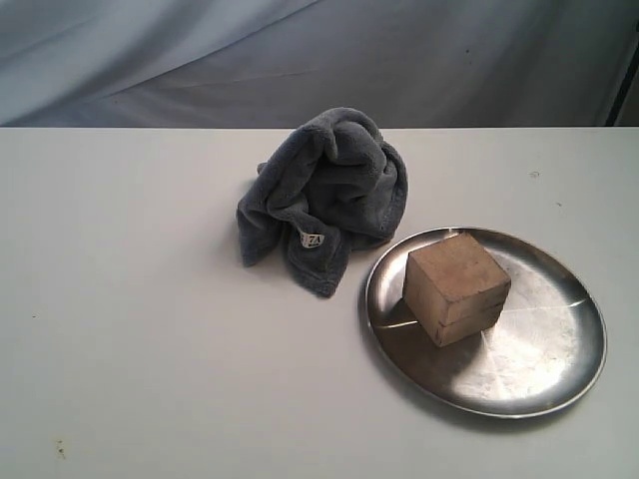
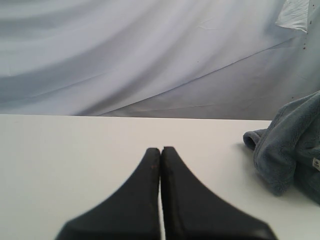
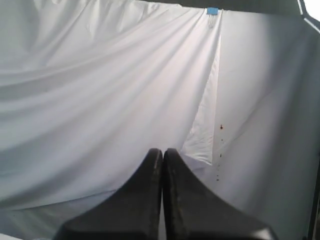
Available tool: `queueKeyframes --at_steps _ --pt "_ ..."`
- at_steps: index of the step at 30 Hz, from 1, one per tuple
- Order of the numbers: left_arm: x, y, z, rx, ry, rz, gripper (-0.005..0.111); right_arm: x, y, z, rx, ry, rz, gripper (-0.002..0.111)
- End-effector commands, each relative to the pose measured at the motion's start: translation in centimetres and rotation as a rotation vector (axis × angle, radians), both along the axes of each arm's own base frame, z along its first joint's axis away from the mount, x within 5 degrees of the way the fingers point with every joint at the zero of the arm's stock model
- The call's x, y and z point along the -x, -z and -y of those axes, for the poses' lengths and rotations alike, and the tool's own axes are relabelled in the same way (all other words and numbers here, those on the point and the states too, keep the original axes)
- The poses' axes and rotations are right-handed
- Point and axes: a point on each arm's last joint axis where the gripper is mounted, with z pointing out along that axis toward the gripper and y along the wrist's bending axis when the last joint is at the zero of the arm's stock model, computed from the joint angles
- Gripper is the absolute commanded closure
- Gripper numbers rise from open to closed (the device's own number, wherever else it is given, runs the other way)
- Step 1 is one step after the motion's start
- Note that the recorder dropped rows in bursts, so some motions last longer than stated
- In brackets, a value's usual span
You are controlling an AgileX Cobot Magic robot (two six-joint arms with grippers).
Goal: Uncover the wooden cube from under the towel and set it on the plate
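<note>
Cube (image 1: 456, 287) sits uncovered on the plate (image 1: 539, 349), towel (image 1: 329, 190) heaped beside it, left hand (image 2: 160, 150) and right hand (image 3: 162, 151) closed empty; task looks done.

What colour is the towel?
Dark grey towel with a small white tag; clearest in the exterior view.

I see white table (image 1: 140, 329), small dark stain (image 1: 60, 449) at 7 o'clock. Pale draped backdrop (image 1: 300, 60) at 12 o'clock; blue tape (image 3: 212, 10) on it.
</note>
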Motion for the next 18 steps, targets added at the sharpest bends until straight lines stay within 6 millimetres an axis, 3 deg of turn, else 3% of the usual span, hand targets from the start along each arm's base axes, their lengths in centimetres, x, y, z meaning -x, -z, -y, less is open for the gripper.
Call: queueKeyframes --at_steps 1,12,18 --pt "0.0 0.1 0.0 0.002 0.000 0.001 0.105 2.0 0.1 0.4 -0.017 0.012 0.040 0.108" --pt "0.0 0.1 0.0 0.000 0.001 0.001 0.105 7.3 0.0 1.4 0.069 0.075 0.208 0.108" --pt "0.0 0.1 0.0 0.000 0.001 0.001 0.105 8.2 0.9 1.8 0.069 0.093 0.151 0.108"
